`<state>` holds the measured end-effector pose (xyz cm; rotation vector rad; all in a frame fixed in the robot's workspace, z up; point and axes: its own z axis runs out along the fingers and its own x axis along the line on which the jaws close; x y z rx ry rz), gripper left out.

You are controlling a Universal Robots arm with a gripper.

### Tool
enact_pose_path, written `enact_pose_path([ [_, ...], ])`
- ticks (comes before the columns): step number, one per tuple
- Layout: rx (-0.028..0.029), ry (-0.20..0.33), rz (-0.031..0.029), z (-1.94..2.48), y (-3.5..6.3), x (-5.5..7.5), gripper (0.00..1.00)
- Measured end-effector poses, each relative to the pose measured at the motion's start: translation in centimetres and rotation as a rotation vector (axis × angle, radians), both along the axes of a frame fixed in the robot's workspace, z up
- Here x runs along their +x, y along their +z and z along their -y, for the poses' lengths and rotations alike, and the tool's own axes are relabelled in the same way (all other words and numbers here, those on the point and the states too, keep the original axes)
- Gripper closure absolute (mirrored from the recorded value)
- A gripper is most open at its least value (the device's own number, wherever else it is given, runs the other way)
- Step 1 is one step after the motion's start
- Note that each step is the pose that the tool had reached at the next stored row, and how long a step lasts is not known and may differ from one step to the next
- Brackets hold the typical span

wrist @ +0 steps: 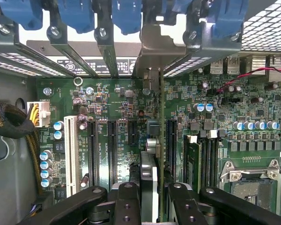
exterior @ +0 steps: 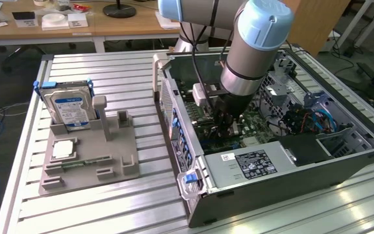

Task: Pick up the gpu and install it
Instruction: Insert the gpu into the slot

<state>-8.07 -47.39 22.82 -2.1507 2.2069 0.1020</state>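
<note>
Fingers (wrist: 126, 197) of black metal sit close together on either side of the gpu (wrist: 150, 187), a thin card seen edge-on with a silver-grey metal bracket (wrist: 152, 70) at its far end, so the gripper (wrist: 149, 194) looks clamped on the card's upper edge. Just beyond them, the card stands upright over the green motherboard (wrist: 126, 103) among the long black expansion slots (wrist: 111, 150), its bracket up against the slotted rear wall of the grey computer case (exterior: 291, 175); whether its edge connector is already in a slot I cannot tell. In the exterior view the arm reaches down into the open case, the gripper (exterior: 225, 127) low over the board. Risk, as I judge it, lies in alignment: a card tilted or one slot off would jam on the slot lip, and downward force could then bend the card or stress the board. A bracket catching on the rear frame would hold one end high. Off to the exterior view's left, well apart, a grey parts holder (exterior: 86, 156) carries a boxy hard drive with a blue-white label (exterior: 70, 108).
</note>
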Motion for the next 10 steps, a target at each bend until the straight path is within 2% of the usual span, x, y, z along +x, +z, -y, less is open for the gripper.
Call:
enact_pose_path([
  [10,-0.0014,0.000,0.0028,-0.04,-0.33,-0.39,0.73],
])
